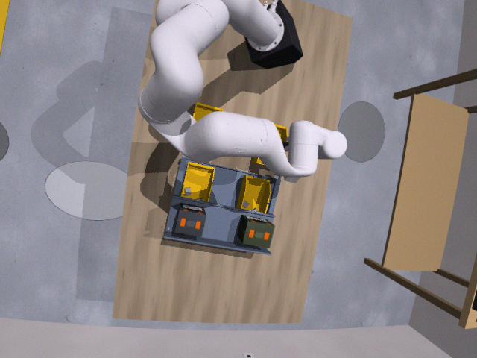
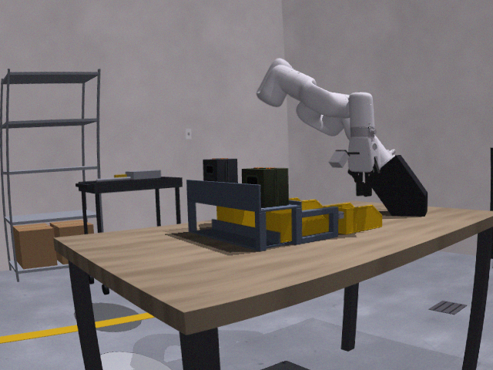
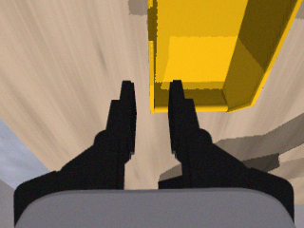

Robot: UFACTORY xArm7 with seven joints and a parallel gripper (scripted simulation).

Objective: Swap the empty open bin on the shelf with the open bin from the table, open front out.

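With its jaws partly spread and empty, the gripper (image 2: 363, 194) (image 3: 152, 96), drifting sideways while low, could knock the yellow bin (image 1: 282, 133) (image 2: 369, 218) (image 3: 204, 62) toward the desk's long edge.

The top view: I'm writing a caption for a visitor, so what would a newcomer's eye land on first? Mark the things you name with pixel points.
Probably the big white arm (image 1: 231, 134) (image 2: 330, 99), bent across the upper half of the table. Next come the bright yellow bins in and beside the blue-grey shelf (image 1: 223, 242) (image 2: 223, 195), then two dark boxes with orange patches, standing at the shelf's end farther from the arm's black base.

Workshop w/ metal shelf unit (image 2: 98, 131), cardboard boxes (image 2: 35, 245) & concrete floor (image 1: 361, 277) (image 2: 259, 287).
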